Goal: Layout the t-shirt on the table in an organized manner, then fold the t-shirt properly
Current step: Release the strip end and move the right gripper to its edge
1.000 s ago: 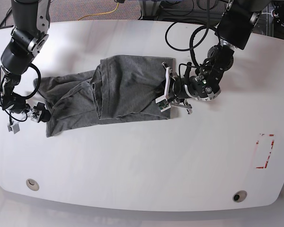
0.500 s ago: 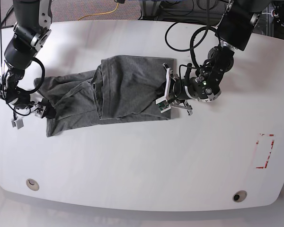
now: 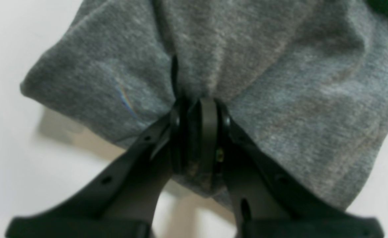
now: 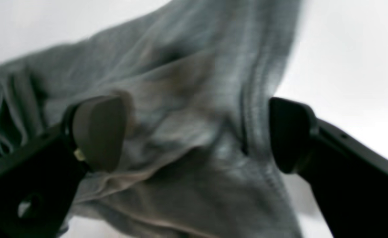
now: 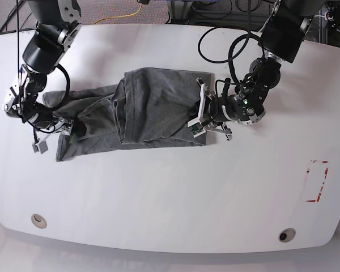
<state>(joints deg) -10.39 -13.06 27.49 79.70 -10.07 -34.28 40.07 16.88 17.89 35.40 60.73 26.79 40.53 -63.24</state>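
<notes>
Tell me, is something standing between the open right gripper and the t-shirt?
Nothing visible. The right gripper is open, with the t-shirt fabric directly between its fingers; no other object comes between them.

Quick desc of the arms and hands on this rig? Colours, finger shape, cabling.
Both arms are black with silver-grey joint rings. The left arm carries looping black cables; its hand has white brackets and a small green light. In the wrist views, the fingers are matte black and tapering, with holes, ending in rounded dark pads. The right hand has white parts too.
</notes>
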